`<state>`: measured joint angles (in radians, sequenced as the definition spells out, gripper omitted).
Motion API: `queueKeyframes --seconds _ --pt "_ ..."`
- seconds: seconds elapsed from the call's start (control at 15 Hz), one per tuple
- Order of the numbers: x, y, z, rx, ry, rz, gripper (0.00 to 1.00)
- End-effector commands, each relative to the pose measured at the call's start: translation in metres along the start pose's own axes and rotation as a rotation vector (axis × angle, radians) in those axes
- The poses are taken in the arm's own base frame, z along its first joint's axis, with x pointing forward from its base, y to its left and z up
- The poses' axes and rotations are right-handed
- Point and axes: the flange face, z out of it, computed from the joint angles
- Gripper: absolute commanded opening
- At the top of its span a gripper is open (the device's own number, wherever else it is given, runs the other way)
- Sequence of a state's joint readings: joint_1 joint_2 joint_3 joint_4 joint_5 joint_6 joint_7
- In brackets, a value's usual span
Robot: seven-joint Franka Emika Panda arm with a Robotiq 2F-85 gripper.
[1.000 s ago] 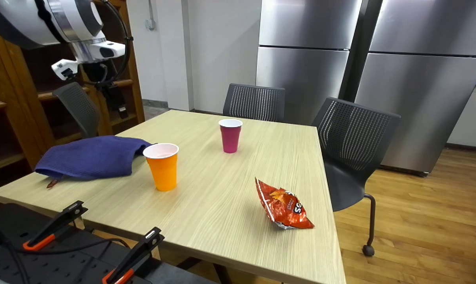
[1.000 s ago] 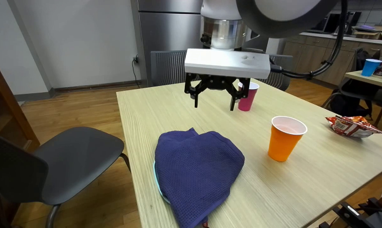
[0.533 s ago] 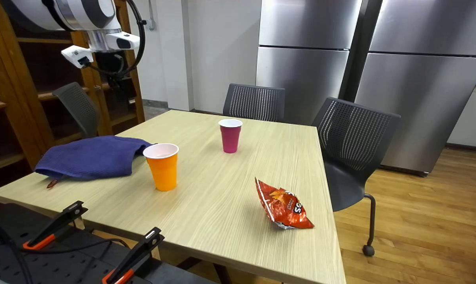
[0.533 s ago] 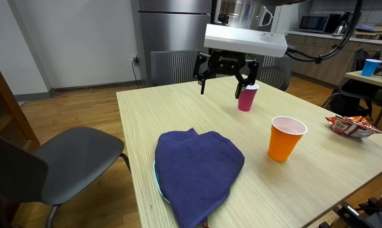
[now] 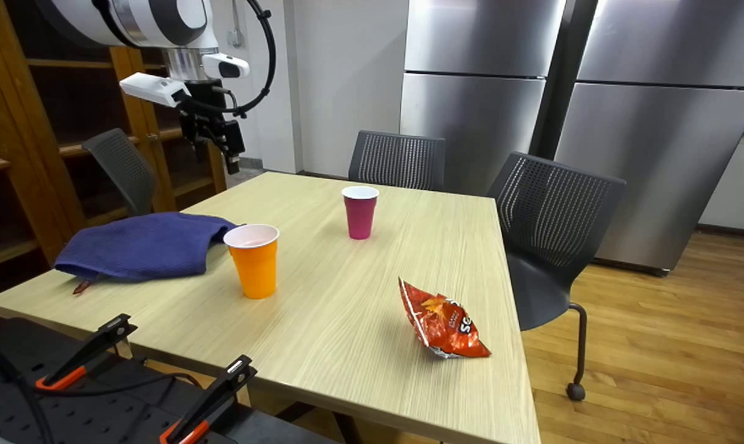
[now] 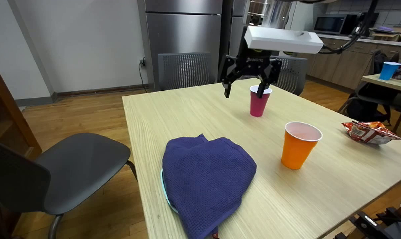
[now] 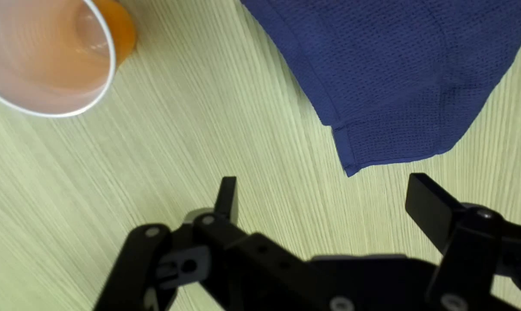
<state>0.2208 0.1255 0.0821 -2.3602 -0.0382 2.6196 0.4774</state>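
Note:
My gripper (image 7: pixel 323 181) stands open with nothing between its fingers, seen also in both exterior views as the gripper (image 5: pixel 217 163) and gripper (image 6: pixel 243 95), well above the table. A dark blue towel (image 7: pixel 394 77) (image 6: pixel 207 179) lies bunched on the table; in the wrist view its corner points toward the gap between the fingers, apart from them. Under its edge shows a light blue rim (image 6: pixel 166 192); the rest of that thing is hidden. An orange cup (image 6: pixel 296 149) (image 5: pixel 257 274) stands upright beside the towel. One finger overlaps a magenta cup (image 6: pixel 257 106) in an exterior view, without visible contact.
A red chip bag (image 5: pixel 442 324) lies near a table edge. Dark chairs (image 5: pixel 550 240) surround the wooden table (image 5: pixel 335 345). Black clamps with orange ends (image 5: pixel 208 394) sit at the near edge. A wooden cabinet (image 5: pixel 14 185) and steel refrigerators (image 5: pixel 476 123) stand behind.
The arm and its open gripper have moved to the right in both exterior views, with the fingertips higher in one of them. Towel, cups and bag have stayed where they were.

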Motion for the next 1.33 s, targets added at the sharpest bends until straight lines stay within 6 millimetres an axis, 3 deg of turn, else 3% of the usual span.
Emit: queueKeyframes --seconds 0.0,0.07,0.13,0.33,1.27 --pt "0.0 0.018 -0.017 0.0 -0.037 -0.125 1.0" --pt "0.002 0.024 -0.018 -0.017 -0.041 -0.147 1.0" --pt "0.004 0.014 -0.004 -0.005 -0.025 -0.094 1.0" --pt "0.006 0.021 -0.008 -0.01 -0.03 -0.122 1.0" --pt "0.006 0.021 -0.008 -0.011 -0.033 -0.127 1.0"
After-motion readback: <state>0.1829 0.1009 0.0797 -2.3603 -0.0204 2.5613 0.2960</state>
